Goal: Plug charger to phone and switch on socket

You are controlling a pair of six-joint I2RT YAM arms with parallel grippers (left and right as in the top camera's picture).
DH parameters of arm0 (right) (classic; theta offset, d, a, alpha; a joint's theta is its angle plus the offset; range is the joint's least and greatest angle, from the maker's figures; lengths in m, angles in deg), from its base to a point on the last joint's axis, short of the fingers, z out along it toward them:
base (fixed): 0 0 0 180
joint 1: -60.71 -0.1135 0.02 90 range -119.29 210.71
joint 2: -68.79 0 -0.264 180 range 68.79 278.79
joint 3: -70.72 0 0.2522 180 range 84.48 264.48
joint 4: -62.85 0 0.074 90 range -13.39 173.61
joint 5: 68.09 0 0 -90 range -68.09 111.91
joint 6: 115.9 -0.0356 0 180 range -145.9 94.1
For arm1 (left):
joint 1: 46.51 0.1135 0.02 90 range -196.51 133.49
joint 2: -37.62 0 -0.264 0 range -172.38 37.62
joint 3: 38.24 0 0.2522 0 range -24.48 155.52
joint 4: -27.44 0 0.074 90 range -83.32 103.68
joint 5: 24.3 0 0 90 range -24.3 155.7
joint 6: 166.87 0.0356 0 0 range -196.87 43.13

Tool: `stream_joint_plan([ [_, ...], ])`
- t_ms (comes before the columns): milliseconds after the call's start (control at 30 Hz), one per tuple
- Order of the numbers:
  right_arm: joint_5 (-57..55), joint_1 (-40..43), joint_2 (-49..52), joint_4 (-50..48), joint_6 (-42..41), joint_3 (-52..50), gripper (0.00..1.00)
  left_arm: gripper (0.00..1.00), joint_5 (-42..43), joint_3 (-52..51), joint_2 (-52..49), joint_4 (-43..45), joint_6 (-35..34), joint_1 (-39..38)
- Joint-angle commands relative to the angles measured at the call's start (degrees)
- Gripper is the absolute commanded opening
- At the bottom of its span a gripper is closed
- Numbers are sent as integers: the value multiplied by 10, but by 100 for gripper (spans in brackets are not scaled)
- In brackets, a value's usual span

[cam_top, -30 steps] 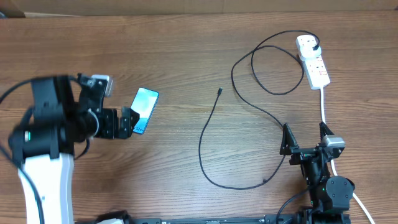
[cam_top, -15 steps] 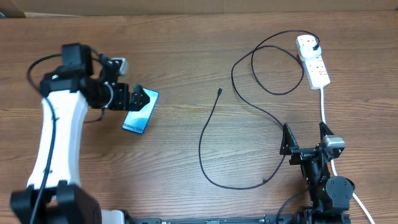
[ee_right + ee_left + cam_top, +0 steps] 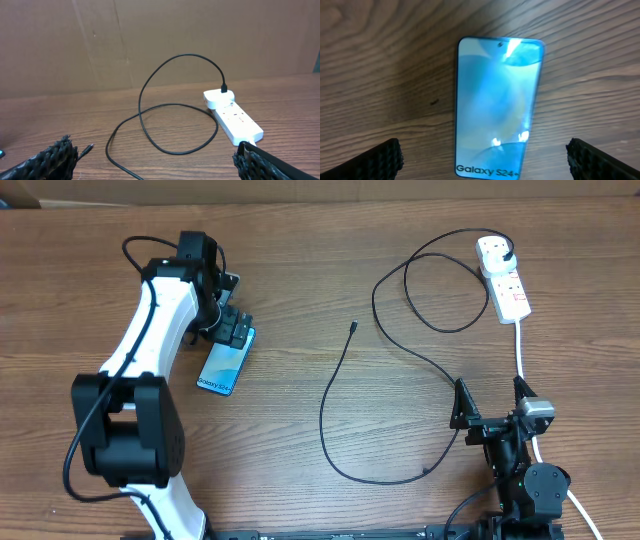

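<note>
Left gripper point(image 3: 485, 159) spread wide above phone point(image 3: 497, 105)
Right gripper point(image 3: 155, 155) is held open, empty; socket point(image 3: 232, 117) is seen ahead of it.

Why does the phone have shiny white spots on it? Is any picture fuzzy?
Left wrist view: light bounces off the phone's glass, making white glare patches near its top and lower down. Overhead view: even light and sharp, and the thin charger cable casts hardly any shadow. Right wrist view: clear too, with the socket crisp and bright.
</note>
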Motion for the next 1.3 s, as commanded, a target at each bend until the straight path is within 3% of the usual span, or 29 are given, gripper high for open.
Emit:
stream_joint_plan([
  [0,1,-3,-4,-2,-2,-6,100,100,-13,16,-35,-3,17,2],
  [333,1,-3,-4,-2,-2,-6,100,97,50,15,-71,-7,32,2],
  [1267,1,-3,-4,-2,-2,-6,100,100,-15,-22,-93,18,38,3],
])
